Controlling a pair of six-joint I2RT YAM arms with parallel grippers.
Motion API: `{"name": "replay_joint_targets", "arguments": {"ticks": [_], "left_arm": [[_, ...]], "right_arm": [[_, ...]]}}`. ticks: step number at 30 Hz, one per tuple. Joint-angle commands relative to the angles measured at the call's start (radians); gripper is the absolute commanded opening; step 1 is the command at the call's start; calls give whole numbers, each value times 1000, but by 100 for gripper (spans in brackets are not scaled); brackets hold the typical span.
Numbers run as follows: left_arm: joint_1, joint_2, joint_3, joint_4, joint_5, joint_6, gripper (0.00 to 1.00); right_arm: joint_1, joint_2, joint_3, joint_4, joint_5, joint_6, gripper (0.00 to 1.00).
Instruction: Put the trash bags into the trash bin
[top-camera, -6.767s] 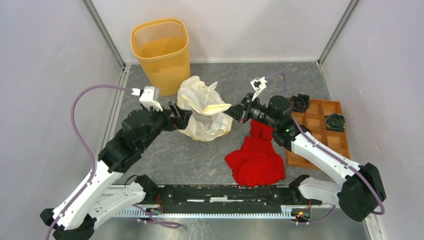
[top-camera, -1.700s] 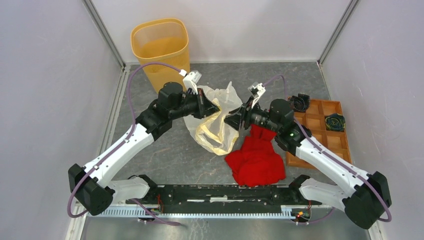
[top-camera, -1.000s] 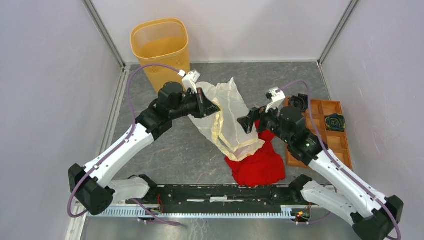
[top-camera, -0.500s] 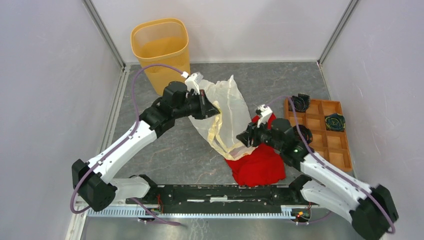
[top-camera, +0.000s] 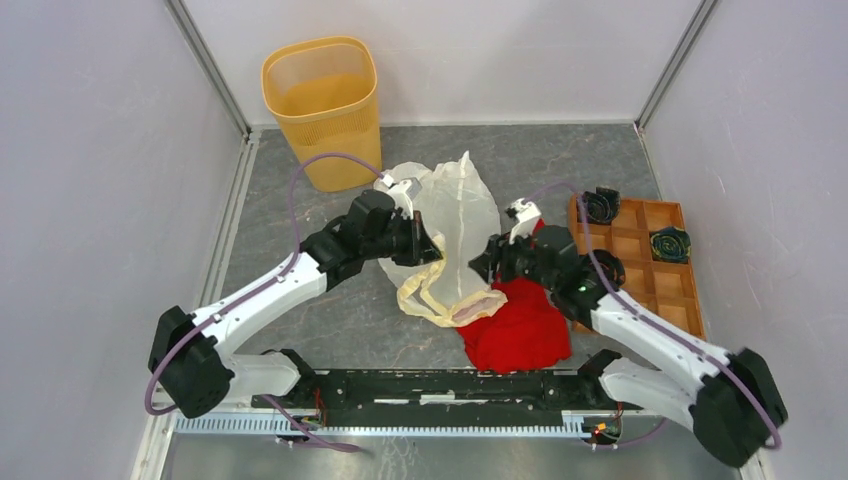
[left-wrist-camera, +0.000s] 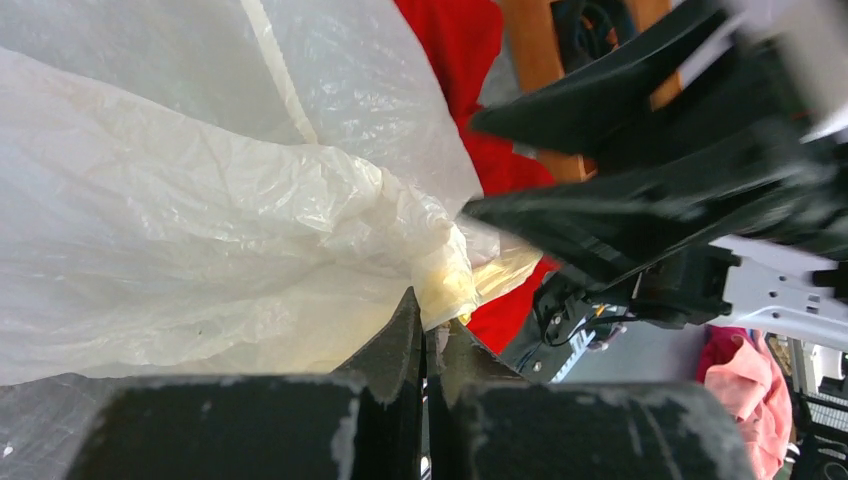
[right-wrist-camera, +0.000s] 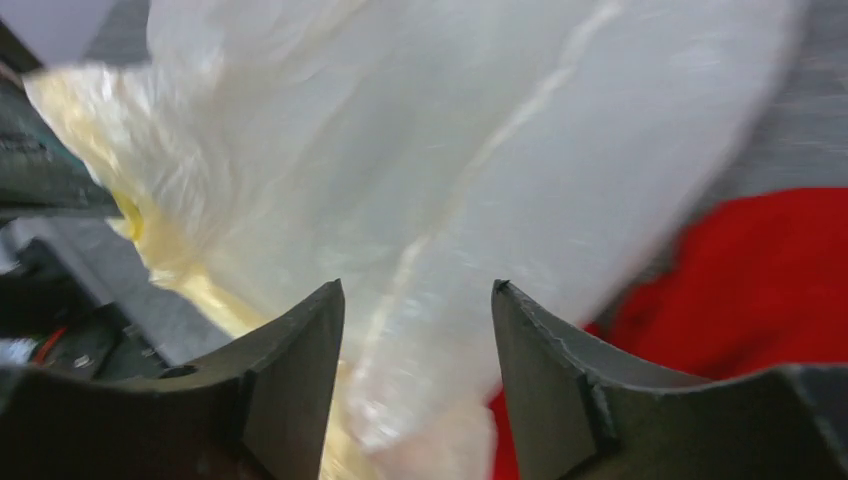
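Gathering bag (top-camera: 455, 215) mid-frame. Left gripper (top-camera: 427, 248) pinched tight on film; right gripper (top-camera: 484, 268) part open astride film, unclamped. Next: clamp, lift to bin (top-camera: 322, 100) upper left

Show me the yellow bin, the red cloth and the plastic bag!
yellow bin (top-camera: 335, 140): top view, its front wall.
red cloth (top-camera: 520, 325): top view, middle of the heap.
plastic bag (top-camera: 455, 225): top view, its wrinkly middle.

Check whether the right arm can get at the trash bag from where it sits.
Probably yes: the right claw stands open with the trash bag film right ahead, nothing between; the left claw pinches its bunched edge.
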Motion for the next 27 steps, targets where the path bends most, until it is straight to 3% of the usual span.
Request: {"name": "replay_joint_targets", "arguments": {"ticks": [1,3,6,7,13,19,23,27], "left_arm": [[0,19,-27,76,27,-15,2],[-2,53,-29,111,74,-19,2],[-30,109,-9,163,98,-39,2],[-41,127,-2,181,95,-47,2],[-62,321,68,249,149,-117,2],[-105,434,116,332,190,-155,2],[-117,480,124,375,208,-192,2],[-137,498,142,378,202,-204,2]], "right_arm": [[-64,-151,101,-389,220,-198,66],[-113,-237,81,-439,223,-196,77],[-237,-365,-39,-335,-12,-122,96],[-265,-405,-91,-276,-79,-96,98],[-388,-517,-354,-54,-273,47,98],[-395,-691,-554,209,-360,191,98],[-392,-609,-609,423,-423,264,98],[-354,-483,-577,491,-407,290,98]]}}
